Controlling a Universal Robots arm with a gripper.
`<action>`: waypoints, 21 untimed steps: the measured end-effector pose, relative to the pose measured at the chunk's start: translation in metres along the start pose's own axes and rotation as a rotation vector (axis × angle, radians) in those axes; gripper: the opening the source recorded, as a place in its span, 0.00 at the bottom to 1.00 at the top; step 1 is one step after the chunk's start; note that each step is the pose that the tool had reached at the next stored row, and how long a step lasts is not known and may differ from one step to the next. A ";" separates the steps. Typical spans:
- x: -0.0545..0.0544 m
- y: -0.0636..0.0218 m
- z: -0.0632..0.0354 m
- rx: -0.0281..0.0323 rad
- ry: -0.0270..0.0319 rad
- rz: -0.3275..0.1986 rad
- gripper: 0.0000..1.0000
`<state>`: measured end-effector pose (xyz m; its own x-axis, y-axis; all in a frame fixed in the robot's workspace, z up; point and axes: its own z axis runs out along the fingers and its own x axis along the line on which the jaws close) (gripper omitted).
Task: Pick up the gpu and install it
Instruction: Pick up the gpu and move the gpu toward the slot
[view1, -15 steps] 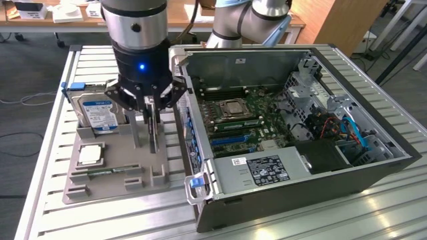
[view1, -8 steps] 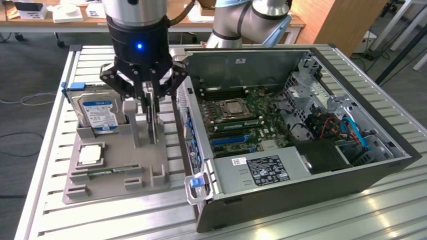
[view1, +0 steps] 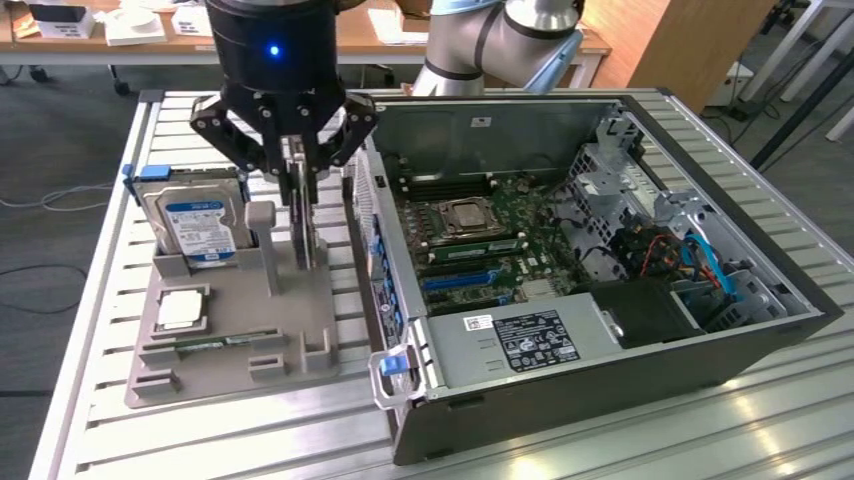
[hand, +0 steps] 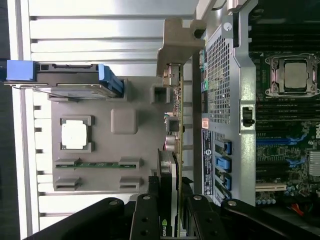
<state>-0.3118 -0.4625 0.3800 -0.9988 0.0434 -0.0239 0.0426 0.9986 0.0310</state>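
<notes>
The gripper (view1: 304, 182) is closed on the top edge of the gpu (view1: 308, 240). It should go straight up, slowly, so it clears the gray holder (view1: 214, 375) without tipping.

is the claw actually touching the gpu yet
Touching. The wrist view shows the claw closed on the gpu, one dark pad against each face of the upright card, with no gap.

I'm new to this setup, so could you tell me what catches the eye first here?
The black gripper is clamped on the upright gpu in the grey fixture tray. On the exterior view's right lies the open computer case, motherboard exposed. A hard drive stands nearby.
</notes>
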 end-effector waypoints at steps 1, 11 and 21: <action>0.000 0.0001 -0.0031 0.0000 0.0000 0.000 0.27; -0.001 0.0011 -0.0360 0.0001 0.0000 0.000 0.27; -0.001 0.0018 -0.0595 -0.0001 -0.0001 0.000 0.27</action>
<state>-0.3118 -0.4625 0.4396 -0.9988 0.0431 -0.0240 0.0423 0.9986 0.0311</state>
